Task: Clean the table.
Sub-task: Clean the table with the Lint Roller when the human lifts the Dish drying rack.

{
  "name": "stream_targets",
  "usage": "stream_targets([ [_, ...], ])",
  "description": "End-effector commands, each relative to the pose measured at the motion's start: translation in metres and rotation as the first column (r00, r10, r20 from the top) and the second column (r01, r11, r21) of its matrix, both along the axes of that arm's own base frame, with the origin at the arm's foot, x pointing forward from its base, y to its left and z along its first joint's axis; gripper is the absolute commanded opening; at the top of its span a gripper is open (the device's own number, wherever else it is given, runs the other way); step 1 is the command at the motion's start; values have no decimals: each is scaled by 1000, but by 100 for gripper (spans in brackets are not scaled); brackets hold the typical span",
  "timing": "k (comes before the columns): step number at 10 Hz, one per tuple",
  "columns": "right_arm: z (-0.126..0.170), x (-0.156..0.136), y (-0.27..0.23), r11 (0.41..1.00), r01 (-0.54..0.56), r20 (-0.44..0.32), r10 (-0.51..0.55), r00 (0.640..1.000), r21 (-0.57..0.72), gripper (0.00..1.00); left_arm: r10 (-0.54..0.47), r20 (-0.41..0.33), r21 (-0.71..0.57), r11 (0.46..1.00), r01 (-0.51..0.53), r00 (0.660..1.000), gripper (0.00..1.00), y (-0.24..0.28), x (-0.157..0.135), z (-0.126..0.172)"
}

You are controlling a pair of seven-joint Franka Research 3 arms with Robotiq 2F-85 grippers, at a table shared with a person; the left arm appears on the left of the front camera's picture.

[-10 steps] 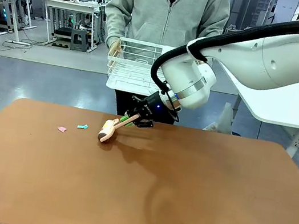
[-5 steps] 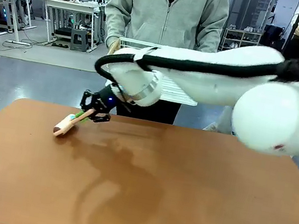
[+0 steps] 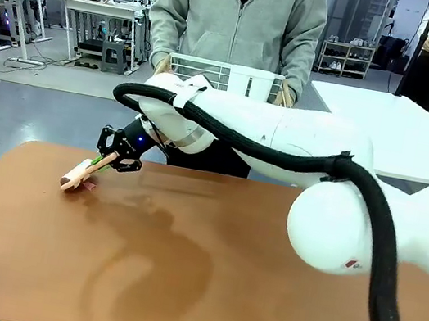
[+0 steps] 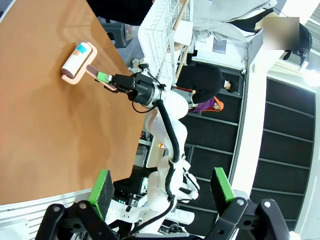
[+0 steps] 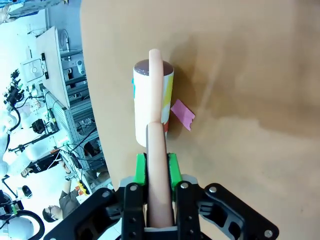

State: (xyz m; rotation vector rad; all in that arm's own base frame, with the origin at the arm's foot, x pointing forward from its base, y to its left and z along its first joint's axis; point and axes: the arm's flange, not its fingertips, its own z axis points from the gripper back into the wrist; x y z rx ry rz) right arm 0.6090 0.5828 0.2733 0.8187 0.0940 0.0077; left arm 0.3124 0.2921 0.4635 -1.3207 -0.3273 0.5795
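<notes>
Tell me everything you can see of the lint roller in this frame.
The lint roller has a white, sticky-looking drum with a darker end and a pale pink, plastic-looking handle. Stuck to the drum are teal and yellow scraps. It is tilted, drum down on the table near its far left part. Its handle rises into the right pincer, clamped between the green pads. A pink paper scrap lies beside the drum; whether they touch is unclear.
</notes>
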Motion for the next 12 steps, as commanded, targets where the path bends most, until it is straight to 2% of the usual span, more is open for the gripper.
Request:
stream_targets([
  [1, -3, 21, 26, 998, -27, -38, 25, 999, -48, 22, 1, 5, -1, 1000, -1, 1000, 100, 1, -2, 2],
  [3, 1, 18, 7, 991, -89, -109, 78, 991, -98, 22, 1, 5, -1, 1000, -1, 1000, 100, 1, -2, 2],
  [5, 5, 15, -27, 986, -83, -131, 64, 989, -146, 22, 1, 5, -1, 1000, -1, 1000, 100, 1, -2, 2],
  [6, 15, 14, -50, 984, -66, -114, 47, 992, -167, 22, 1, 5, -1, 1000, -1, 1000, 100, 1, -2, 2],
  [8, 69, 19, -80, 988, -61, -45, 55, 997, -145, 22, 1, 5, -1, 1000, -1, 1000, 100, 1, -2, 2],
  [10, 156, 19, -126, 984, -105, 15, 109, 994, -143, 22, 1, 5, -1, 1000, -1, 1000, 100, 1, -2, 2],
  [11, 192, 15, -149, 974, -135, 17, 141, 990, -183, 22, 1, 5, -1, 1000, -1, 1000, 100, 1, -2, 2],
  [12, 219, 6, -170, 945, -198, -18, 200, 980, -260, 22, 1, 5, -1, 1000, -1, 1000, 100, 1, -2, 2],
])
